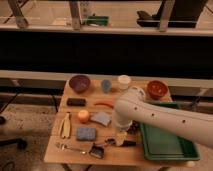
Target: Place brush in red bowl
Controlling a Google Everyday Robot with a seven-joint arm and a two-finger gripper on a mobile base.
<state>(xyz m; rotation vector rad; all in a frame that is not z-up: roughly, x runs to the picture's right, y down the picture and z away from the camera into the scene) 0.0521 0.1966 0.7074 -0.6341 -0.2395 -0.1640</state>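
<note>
The brush (pixel 96 149) lies near the table's front edge, with its blocky black head at the left and its thin black handle (pixel 126 143) running right. The red bowl (pixel 156 89) stands at the back right of the table and has a pale patch inside. My white arm reaches in from the right. My gripper (pixel 120 138) points down just over the brush's handle, and my wrist hides where it meets the handle.
A green tray (pixel 167 145) sits at the front right, partly under my arm. A purple bowl (pixel 80 83), blue cup (pixel 106 86) and white cup (pixel 124 81) line the back. Orange ball (pixel 83 116), grey sponge (pixel 101 119), blue sponge (pixel 86 134), fork (pixel 70 148) and red chili (pixel 104 104) lie on the left.
</note>
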